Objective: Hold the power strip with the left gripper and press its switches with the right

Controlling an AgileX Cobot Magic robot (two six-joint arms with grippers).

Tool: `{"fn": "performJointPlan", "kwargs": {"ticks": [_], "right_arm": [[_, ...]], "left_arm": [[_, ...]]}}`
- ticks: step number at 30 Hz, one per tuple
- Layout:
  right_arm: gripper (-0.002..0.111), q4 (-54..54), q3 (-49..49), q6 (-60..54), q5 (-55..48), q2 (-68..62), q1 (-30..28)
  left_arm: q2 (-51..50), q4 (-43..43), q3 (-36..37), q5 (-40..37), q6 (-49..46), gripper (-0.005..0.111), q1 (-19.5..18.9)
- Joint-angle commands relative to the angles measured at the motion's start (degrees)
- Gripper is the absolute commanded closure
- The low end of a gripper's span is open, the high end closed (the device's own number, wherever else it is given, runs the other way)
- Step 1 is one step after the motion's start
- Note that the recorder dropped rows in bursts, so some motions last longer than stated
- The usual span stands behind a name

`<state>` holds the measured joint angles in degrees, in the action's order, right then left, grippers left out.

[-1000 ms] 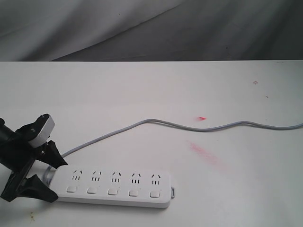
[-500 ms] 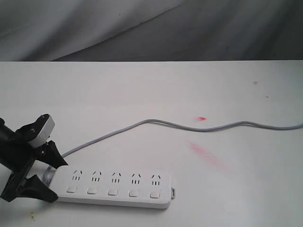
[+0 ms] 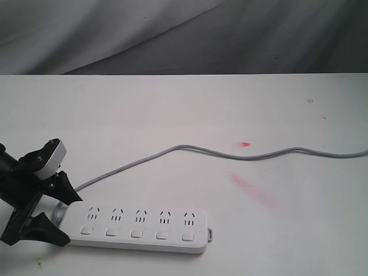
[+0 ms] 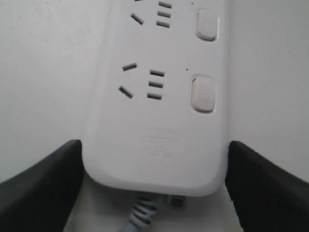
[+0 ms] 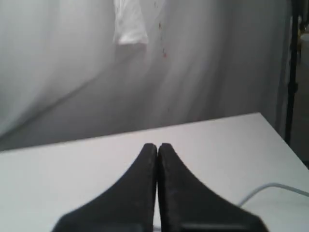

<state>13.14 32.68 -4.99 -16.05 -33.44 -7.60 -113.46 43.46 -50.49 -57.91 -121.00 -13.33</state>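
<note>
Power strip (image 3: 138, 227): lies flat near the front left of the white table (image 3: 172, 109); its left end is partly covered.
Left gripper (image 3: 68, 218): clamped across that cord end, one black finger (image 4: 38, 188) against each long side; the arm is cut off by the picture's edge.
Switches (image 3: 136, 232): five in a row; pressed in or out cannot be told.
Embossed marking (image 4: 159, 145): too faint to read.
Cord (image 3: 230, 155): runs off the right edge.
Right gripper (image 5: 157, 150): outside the exterior view; fingers pressed together above the table, holding nothing.
</note>
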Motion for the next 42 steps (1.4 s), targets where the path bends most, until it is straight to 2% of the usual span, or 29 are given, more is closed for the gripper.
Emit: {"fn": "performJointPlan", "kwargs": {"ticks": [1,6,9,11,13,18,25,28,34,36,42], "right_arm": [[0.108,4.9,11.9,-12.0,-10.2,-10.7,-0.3],[0.108,17.1,22.9,-28.3,-25.9,-19.8,-0.3],[0.108,20.0,26.9,-32.2,-35.3,-24.9,-0.3],[0.108,21.8,27.9,-34.5,-37.7,-27.9,-0.3],[0.108,24.1,28.1,-37.3,-38.2,-30.5,-0.3],[0.108,33.7,28.1,-52.2,-41.4,-36.6,0.5],[0.108,34.7,28.1,-61.2,-34.9,-44.4,12.8],[0.097,33.6,28.1,-65.1,-28.5,-47.8,19.9],[0.048,33.5,28.1,-67.1,-16.1,-55.1,32.6],[0.039,33.5,28.1,-67.1,-12.9,-57.4,35.5],[0.035,33.5,28.1,-67.0,-5.8,-62.9,43.7]], "left_arm": [[-0.8,-5.1,1.0,2.6,1.0,0.043,0.3],[-0.8,-5.2,1.0,2.6,1.0,0.043,0.3],[-0.8,-5.3,1.0,2.6,1.0,0.043,0.3],[-0.8,-5.3,1.0,2.6,1.0,0.043,0.3],[-0.8,-5.3,1.0,2.6,1.0,0.043,0.3],[-0.8,-5.3,1.0,2.6,1.0,0.043,0.3],[-0.8,-5.3,1.0,2.6,1.0,0.043,0.3],[-0.8,-5.3,1.0,2.7,1.0,0.043,0.3],[-0.8,-5.3,1.0,2.7,1.0,0.043,0.3],[-0.8,-5.3,1.0,2.7,1.0,0.043,0.3],[-0.8,-5.3,1.0,2.7,1.0,0.043,0.3]]}}
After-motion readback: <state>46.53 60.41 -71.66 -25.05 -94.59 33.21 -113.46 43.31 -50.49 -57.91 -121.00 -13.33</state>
